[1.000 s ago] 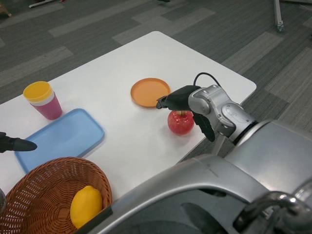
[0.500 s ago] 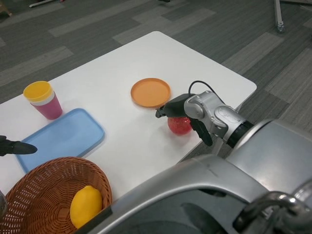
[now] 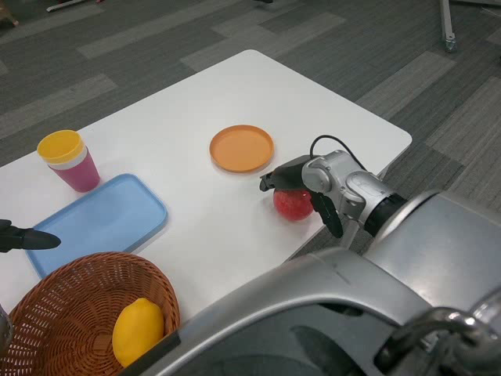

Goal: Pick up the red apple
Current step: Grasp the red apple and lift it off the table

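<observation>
Right hand (image 3: 301, 182) is draped over the red apple (image 3: 291, 204) near the table's (image 3: 235, 86) right edge, mid-grasp I'd say, can't tell if the fingers have actually closed on it yet, so next it needs a firm squeeze before lifting.

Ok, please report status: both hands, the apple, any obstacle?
Right hand over the apple, grip not confirmed. Left hand waits at table's left edge. Apple on table, near orange plate. Nothing blocks.

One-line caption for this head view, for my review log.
Right hand lies over the red apple near the orange plate; left hand waits beside the blue tray.
</observation>
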